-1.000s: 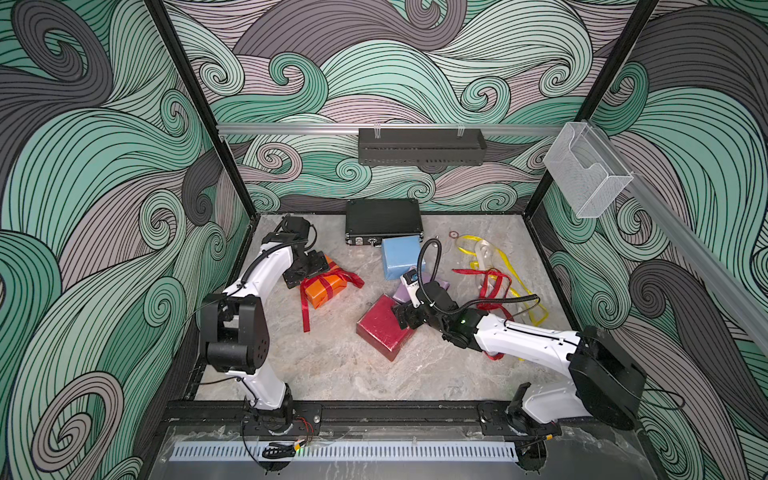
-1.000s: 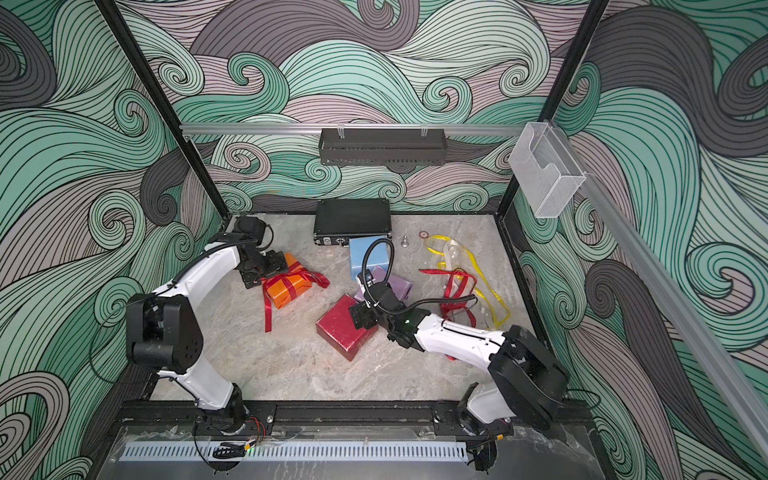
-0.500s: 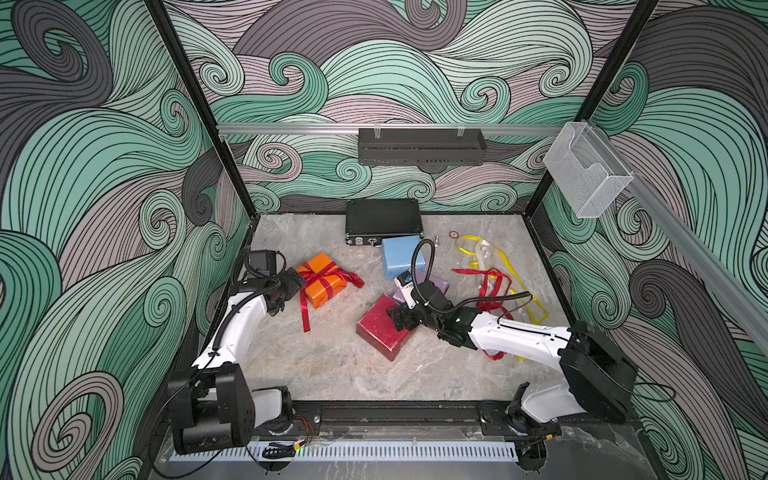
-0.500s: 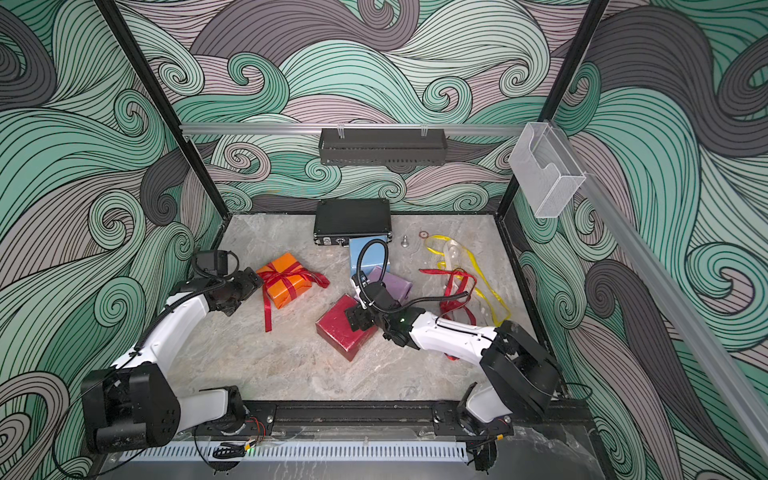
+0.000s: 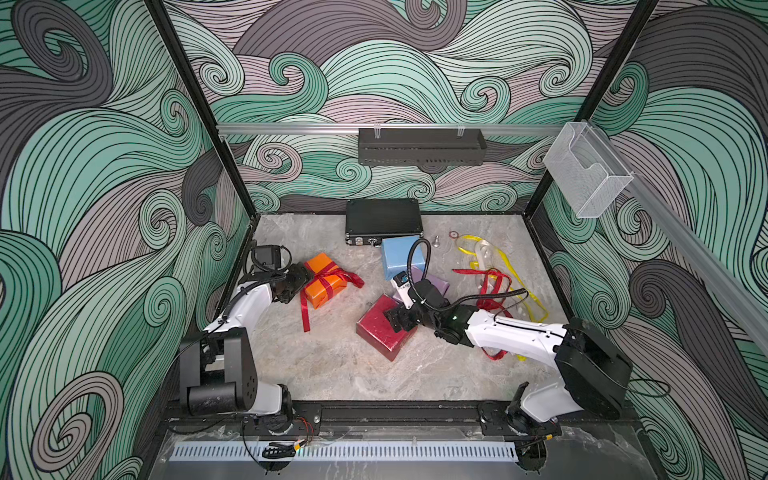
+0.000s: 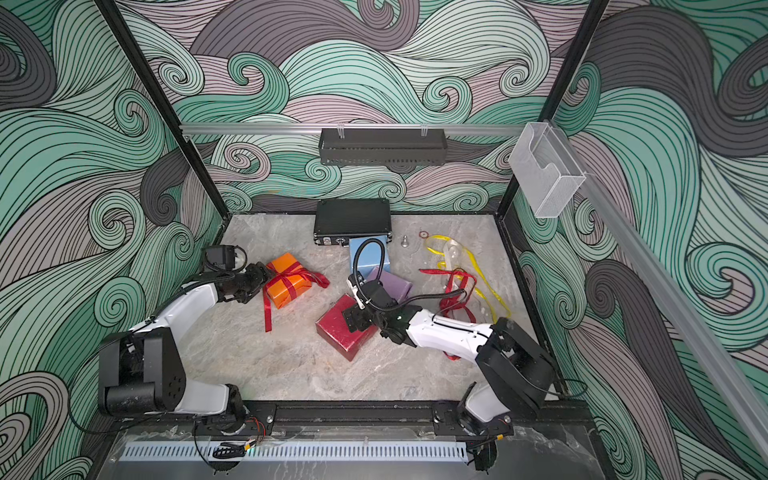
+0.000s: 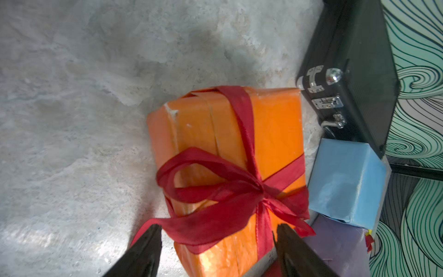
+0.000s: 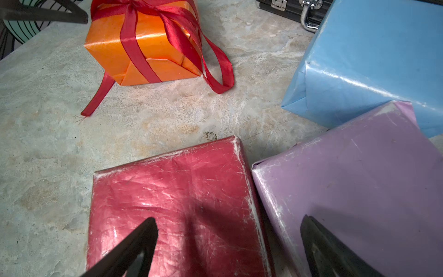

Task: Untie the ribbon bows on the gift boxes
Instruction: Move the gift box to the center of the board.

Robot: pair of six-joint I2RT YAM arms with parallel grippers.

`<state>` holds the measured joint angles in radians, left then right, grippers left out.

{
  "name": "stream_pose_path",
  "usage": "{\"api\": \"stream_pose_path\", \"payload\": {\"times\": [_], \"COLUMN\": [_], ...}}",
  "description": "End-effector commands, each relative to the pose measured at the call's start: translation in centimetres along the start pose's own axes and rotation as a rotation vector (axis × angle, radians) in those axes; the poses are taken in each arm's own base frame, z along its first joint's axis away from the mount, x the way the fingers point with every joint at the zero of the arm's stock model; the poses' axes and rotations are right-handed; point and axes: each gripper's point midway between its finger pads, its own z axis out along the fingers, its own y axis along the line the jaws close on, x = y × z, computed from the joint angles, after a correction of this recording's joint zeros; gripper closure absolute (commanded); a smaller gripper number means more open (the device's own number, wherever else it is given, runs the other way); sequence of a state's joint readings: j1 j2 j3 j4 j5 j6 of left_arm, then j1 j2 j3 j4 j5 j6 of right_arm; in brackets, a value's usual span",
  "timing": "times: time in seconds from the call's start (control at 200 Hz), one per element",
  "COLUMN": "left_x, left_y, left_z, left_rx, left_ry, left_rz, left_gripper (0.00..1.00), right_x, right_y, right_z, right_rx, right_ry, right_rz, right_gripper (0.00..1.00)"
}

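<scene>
The last tied red bow [image 7: 227, 189], on the orange box [image 5: 322, 286] at ten o'clock, was being addressed. The left gripper [image 7: 217, 227] was spread astride its tail, nothing clamped; closing and an outward pull were judged needed. The right gripper [image 8: 229, 218] was held agape, empty.

- A grey marbled worktop [image 5: 332, 365] forms the floor of the cell.
- A flat black case [image 5: 382, 218] lies at 12 o'clock on the worktop, against the back wall; the left wrist view shows its silver latches and handle [image 7: 326, 103].
- A small silver metal piece [image 5: 436, 241] stands at about 1 o'clock, near the case.
- A thin red ring [image 5: 453, 235] lies just beside that piece.
- A black perforated tray [image 5: 422, 146] hangs from an aluminium rail [image 5: 291, 129] on the back wall.
- A white wire-mesh holder [image 5: 586, 174] hangs at 2 o'clock.
- A slotted grille [image 5: 374, 451] runs along 6 o'clock.
- Walls [image 5: 374, 62] bear green and grey swirls.
</scene>
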<state>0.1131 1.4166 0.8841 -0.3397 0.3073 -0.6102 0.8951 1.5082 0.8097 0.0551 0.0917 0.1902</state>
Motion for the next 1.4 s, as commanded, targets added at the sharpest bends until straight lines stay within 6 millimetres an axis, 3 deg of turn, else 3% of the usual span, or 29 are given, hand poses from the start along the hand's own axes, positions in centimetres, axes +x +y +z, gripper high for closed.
{"api": "stream_pose_path", "payload": {"times": [0.0,0.255,0.55,0.695,0.806,0.861,1.251,1.281,1.396], "left_x": [-1.2,-0.6,0.6,0.9,1.1,1.3,3.1,3.1,4.5], "left_y": [-2.1,-0.9,-0.8,-1.1,-0.9,-0.8,-1.9,-2.5,-3.9], "left_z": [-0.8,0.3,1.0,0.7,0.9,0.9,0.6,-0.2,-0.3], "left_rx": [0.088,0.04,0.036,0.04,0.021,0.007,-0.036,-0.026,-0.013], "left_ry": [-0.05,-0.003,0.041,0.035,0.053,0.06,0.083,0.062,0.082], "left_rz": [0.081,0.045,0.022,0.026,0.018,0.013,0.071,0.09,0.144], "left_gripper": [0.25,0.27,0.32,0.41,0.68,0.76,0.88,0.88,0.89], "right_x": [-0.5,-0.5,-0.6,-0.6,-0.4,-0.4,-0.2,-0.3,-0.2], "right_y": [0.6,1.0,5.0,5.4,5.4,5.4,5.5,5.5,5.4], "right_z": [0.0,0.0,-0.6,-0.6,-0.6,-0.6,-0.3,-0.3,-0.2], "right_rx": [-0.02,-0.035,-0.116,-0.121,-0.12,-0.12,-0.121,-0.121,-0.117], "right_ry": [0.002,0.004,-0.025,-0.025,-0.022,-0.022,-0.011,-0.013,-0.01], "right_rz": [-0.011,-0.015,-0.168,-0.184,-0.19,-0.191,-0.198,-0.198,-0.2], "right_gripper": [0.06,0.06,0.08,0.08,0.08,0.08,0.08,0.08,0.08]}}
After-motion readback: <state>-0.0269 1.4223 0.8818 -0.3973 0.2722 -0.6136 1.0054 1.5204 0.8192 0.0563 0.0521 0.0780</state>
